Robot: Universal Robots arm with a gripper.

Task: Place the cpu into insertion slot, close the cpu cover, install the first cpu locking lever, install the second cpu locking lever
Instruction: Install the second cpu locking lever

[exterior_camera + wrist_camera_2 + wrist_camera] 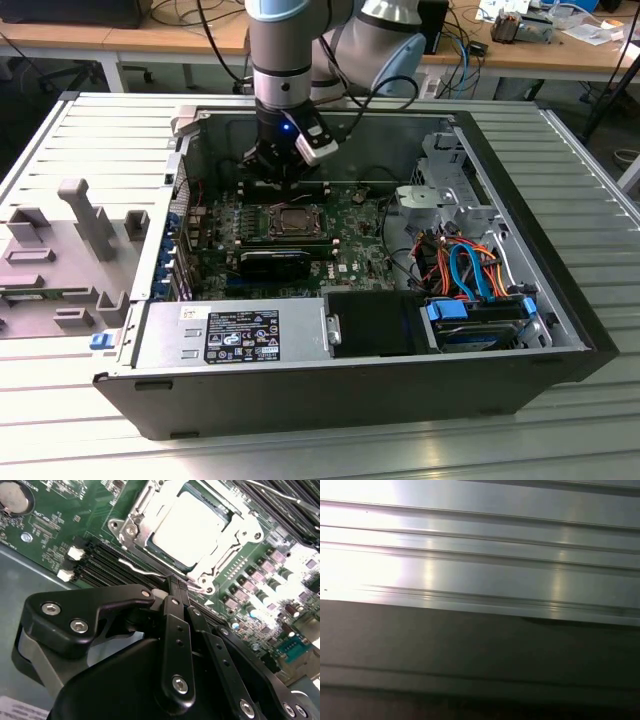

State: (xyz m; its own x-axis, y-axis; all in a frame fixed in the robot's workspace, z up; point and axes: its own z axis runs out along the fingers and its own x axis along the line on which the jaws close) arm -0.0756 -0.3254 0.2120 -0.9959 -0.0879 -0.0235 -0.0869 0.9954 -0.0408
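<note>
The cpu [192, 530] already sits in the insertion slot [131, 529] with the cpu cover [227, 555] lying closed over it, so the work looks to be at the locking-lever stage. The hand [172, 587], fingers pressed together on nothing, hovers just beside the thin wire lever [137, 568] at the socket's edge. Latching it would call for careful sideways-and-down pressure.

- The cpu [192, 527] top is pale silver.
- The cpu cover [145, 507] is silvery.
- The board [65, 525] is green.
- The tool [175, 587] is black.
- The table [90, 130] is ribbed grey metal.
</note>
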